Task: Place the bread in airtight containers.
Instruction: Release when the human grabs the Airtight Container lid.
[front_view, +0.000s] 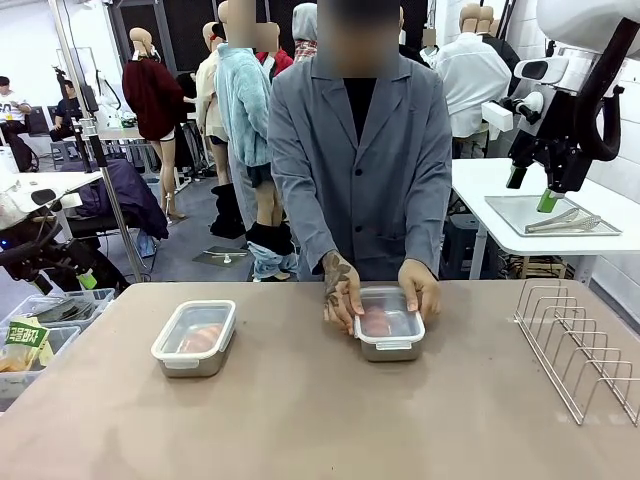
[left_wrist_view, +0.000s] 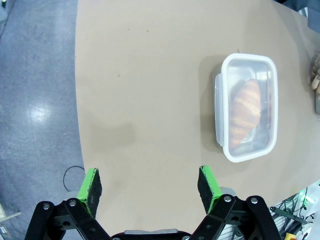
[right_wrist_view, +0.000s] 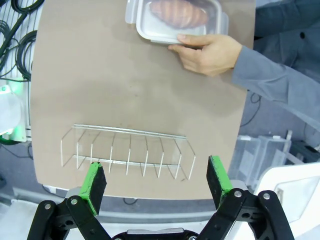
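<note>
Two airtight containers sit on the table, each lidded with a bread roll inside. The left container (front_view: 195, 338) (left_wrist_view: 246, 106) holds a golden roll (left_wrist_view: 244, 111) under its clear lid. At the far middle, the person's two hands (front_view: 342, 292) press on the lid of the right container (front_view: 388, 323) (right_wrist_view: 176, 18), through which the second roll (right_wrist_view: 179, 13) shows. My left gripper (left_wrist_view: 150, 190) hangs open high above the table's left part, apart from the left container. My right gripper (right_wrist_view: 156, 182) is open high above the wire rack.
A wire rack (front_view: 580, 350) (right_wrist_view: 127, 149) stands at the table's right side. Bins with packets (front_view: 40, 335) sit off the table's left edge. A side table with a steel tray and tongs (front_view: 555, 215) is at the back right.
</note>
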